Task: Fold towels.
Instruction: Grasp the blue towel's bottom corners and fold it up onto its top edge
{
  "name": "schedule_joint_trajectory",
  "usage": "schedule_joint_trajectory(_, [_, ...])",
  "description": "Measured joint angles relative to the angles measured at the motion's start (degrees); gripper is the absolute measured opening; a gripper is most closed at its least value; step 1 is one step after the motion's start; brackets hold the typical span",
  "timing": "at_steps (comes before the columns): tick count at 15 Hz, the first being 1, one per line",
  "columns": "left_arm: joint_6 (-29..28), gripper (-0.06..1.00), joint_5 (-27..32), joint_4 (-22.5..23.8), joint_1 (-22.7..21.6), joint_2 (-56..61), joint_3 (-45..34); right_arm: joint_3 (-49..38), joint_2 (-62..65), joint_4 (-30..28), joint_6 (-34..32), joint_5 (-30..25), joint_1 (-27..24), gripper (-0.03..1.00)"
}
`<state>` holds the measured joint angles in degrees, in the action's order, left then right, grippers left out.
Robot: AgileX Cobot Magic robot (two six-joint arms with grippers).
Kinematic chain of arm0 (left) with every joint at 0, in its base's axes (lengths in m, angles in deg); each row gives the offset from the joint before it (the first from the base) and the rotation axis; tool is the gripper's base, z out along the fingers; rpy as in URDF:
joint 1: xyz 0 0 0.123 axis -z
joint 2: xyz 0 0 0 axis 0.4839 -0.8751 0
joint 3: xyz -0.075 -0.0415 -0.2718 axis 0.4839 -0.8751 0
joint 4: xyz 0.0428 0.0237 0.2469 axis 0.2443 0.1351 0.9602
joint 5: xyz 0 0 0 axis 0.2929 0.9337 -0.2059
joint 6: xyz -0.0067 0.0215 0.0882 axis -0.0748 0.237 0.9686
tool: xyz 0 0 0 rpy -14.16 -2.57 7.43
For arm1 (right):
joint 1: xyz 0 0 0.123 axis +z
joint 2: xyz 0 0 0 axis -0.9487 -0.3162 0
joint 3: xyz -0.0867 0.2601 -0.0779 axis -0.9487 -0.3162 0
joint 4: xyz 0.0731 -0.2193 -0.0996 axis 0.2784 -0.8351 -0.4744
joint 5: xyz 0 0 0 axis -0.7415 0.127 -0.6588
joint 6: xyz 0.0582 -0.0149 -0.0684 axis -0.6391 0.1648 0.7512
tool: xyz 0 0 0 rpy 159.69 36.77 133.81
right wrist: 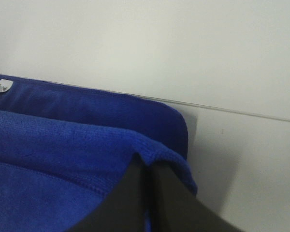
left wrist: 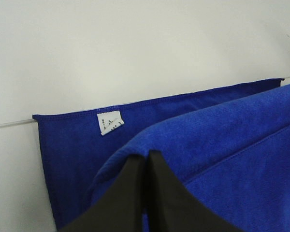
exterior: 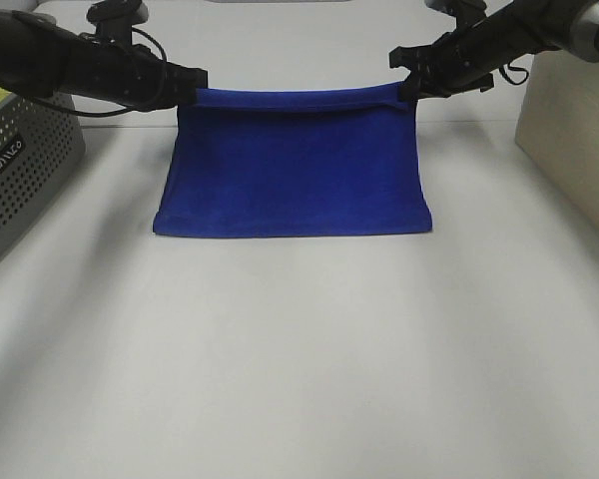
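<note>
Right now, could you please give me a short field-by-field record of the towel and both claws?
Towel: royal blue, one hemmed edge lifted, lower layer flat on table
Left claw: shut on towel corner
Right claw: shut on other corner
Tag: white, on lower layer, near left claw
Basket: grey, far left of exterior view
</note>
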<state>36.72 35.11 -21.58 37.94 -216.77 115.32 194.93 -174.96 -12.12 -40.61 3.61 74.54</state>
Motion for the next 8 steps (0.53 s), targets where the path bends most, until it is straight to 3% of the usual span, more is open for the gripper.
schedule_joint_trajectory(3, [2.5, 0.00, -4.1, -1.8, 0.5, -0.6, 0.0, 0.0, -2.3, 3.1, 3.0, 1.6, 0.2, 0.02])
schedule_joint_trajectory(8, [2.6, 0.00, -7.1, -2.6, 0.6, -2.7, 0.1, 0.0, -2.8, 3.4, 5.6, 5.0, 1.4, 0.02])
